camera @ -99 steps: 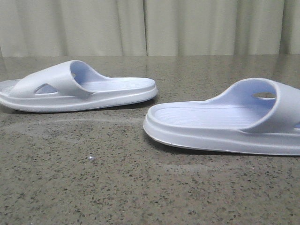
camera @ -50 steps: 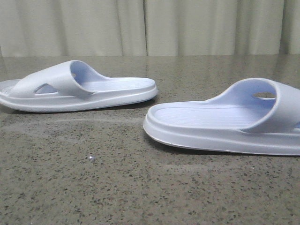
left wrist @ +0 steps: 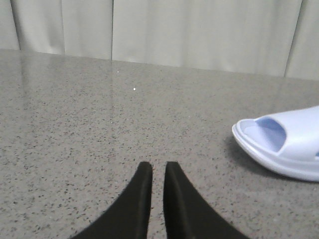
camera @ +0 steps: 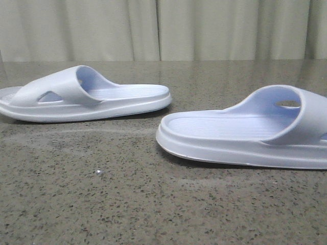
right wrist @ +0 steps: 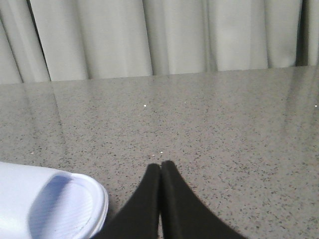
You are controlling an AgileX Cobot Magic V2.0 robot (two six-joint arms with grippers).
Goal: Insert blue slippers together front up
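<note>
1. Front view: two pale lavender-blue foam slide slippers lie soles down and well apart on the speckled grey stone table (camera: 127,204). The left slipper (camera: 84,97) and the right slipper (camera: 245,132) point their heels toward each other. No gripper shows. They look light, springy and slightly grippy; the wide strap seems the best hold. No containers are visible.
2. Left wrist view: the left gripper (left wrist: 154,172) is nearly closed, with a thin gap, holding nothing; one slipper lies off to its side, apart.
3. Right wrist view: the right gripper (right wrist: 160,169) has its fingers pressed together, empty; a slipper end sits near, to its side.
</note>
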